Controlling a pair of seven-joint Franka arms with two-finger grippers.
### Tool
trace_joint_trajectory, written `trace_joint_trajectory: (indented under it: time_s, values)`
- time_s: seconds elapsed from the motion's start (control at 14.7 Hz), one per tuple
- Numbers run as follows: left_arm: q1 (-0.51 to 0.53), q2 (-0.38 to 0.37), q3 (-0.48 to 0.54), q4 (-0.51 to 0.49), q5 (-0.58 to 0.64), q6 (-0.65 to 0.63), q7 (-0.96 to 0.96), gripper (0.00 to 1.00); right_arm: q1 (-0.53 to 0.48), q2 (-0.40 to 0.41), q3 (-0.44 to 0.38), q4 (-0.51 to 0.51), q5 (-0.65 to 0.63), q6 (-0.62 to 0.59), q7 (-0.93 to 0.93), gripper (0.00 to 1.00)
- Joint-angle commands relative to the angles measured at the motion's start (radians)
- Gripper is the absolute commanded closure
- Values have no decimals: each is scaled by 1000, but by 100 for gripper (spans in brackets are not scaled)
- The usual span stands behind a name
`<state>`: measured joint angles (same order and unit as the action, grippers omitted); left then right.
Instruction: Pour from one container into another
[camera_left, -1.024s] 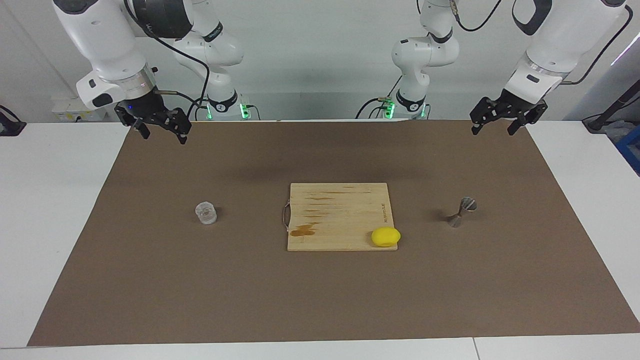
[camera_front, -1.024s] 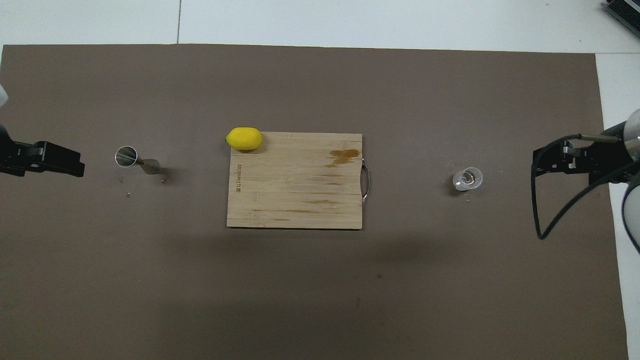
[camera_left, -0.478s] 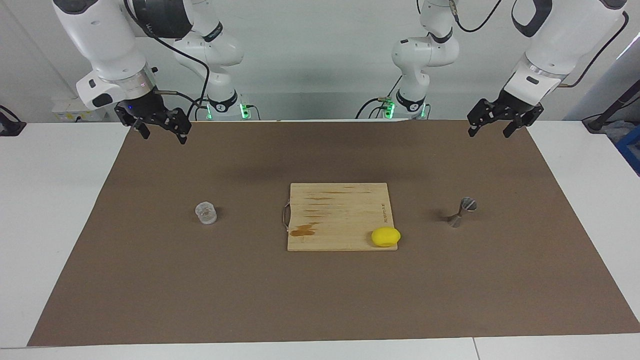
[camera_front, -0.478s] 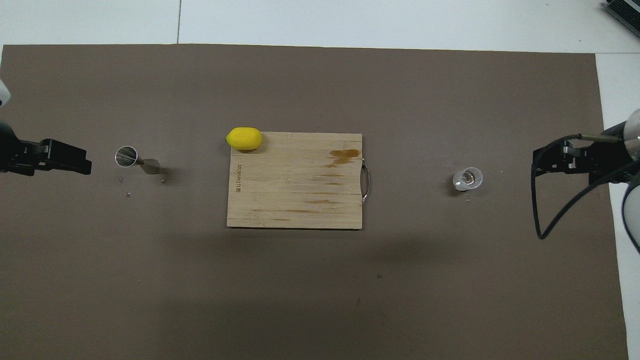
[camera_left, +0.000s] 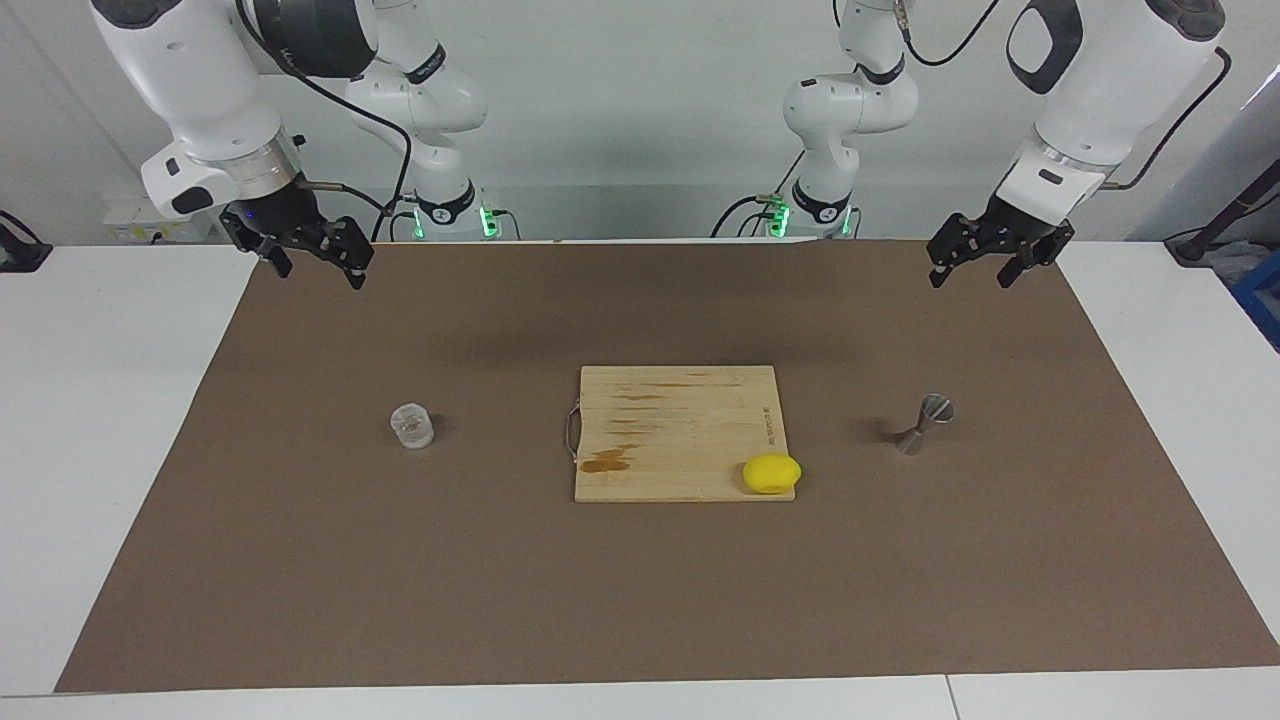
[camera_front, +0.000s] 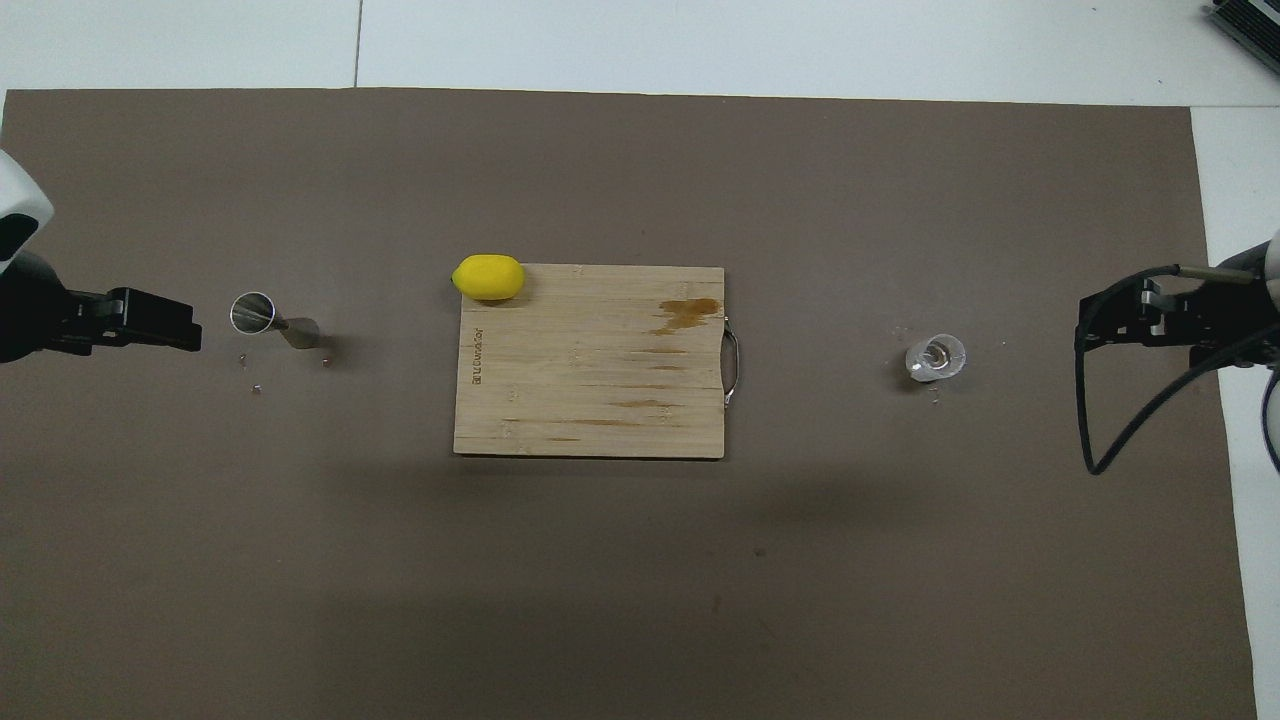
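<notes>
Now holding the right end effector (camera_left: 320, 272) up in the air in the upper corner of the facing frame at the right arm's end, over the edge of the brown mat (camera_left: 300, 560) nearest the robots, fingers spread apart and gripping nothing. Hanging the left end effector (camera_left: 970, 275) likewise in the other upper corner of that frame, over the same mat edge at the left arm's end, fingers also apart, nothing between them. Showing, from overhead, only as dark tips poking in at mid-height from the two side edges of the frame.

Leaving the clear glass cup (camera_left: 412, 426) standing upright on the mat, a little below mid-height in the facing frame, toward the right arm's end, well apart from the right end effector above it in the frame. Leaving the metal jigger (camera_left: 924, 425) standing on its base on the mat at about the same height of the frame, toward the left arm's end, its open top facing up and well clear of the left end effector. Touching neither one.

Resting a wooden cutting board (camera_left: 680, 420) flat at the centre of the frame, between cup and jigger, its small metal handle (camera_left: 572, 435) pointing toward the cup. Carrying a yellow lemon (camera_left: 771, 473) on the board's lower corner in the facing frame, the corner toward the jigger, slightly overhanging the edge. Showing a brown stain (camera_left: 605, 461) near the board's other lower corner. Spreading the mat over most of the white counter (camera_left: 100, 400).
</notes>
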<state>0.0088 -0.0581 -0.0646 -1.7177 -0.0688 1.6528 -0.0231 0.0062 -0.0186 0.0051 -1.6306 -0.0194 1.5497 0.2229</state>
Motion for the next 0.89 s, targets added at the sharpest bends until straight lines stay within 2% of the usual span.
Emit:
trace_joint_trajectory:
  time_s: [0.0, 0.41, 0.55, 0.68, 0.82]
  values:
    - [16, -5, -3, -23, -23, -13, -29, 0, -26, -26, 4, -25, 15, -14, -20, 0]
    - [19, 55, 2, -3, -22, -155, -326, 0, -19, -26, 4, -23, 15, -8, -34, 0]
    - [39, 102, 5, 50, -31, -185, -415, 0, -26, -26, 4, -20, 15, -13, -82, 0]
    - [78, 127, 6, 61, -121, -205, -515, 0, -25, -26, 4, -22, 15, -16, -80, 0]
    - [103, 147, 5, 46, -161, -185, -648, 0, -23, -24, 4, -20, 15, -13, -89, 0]
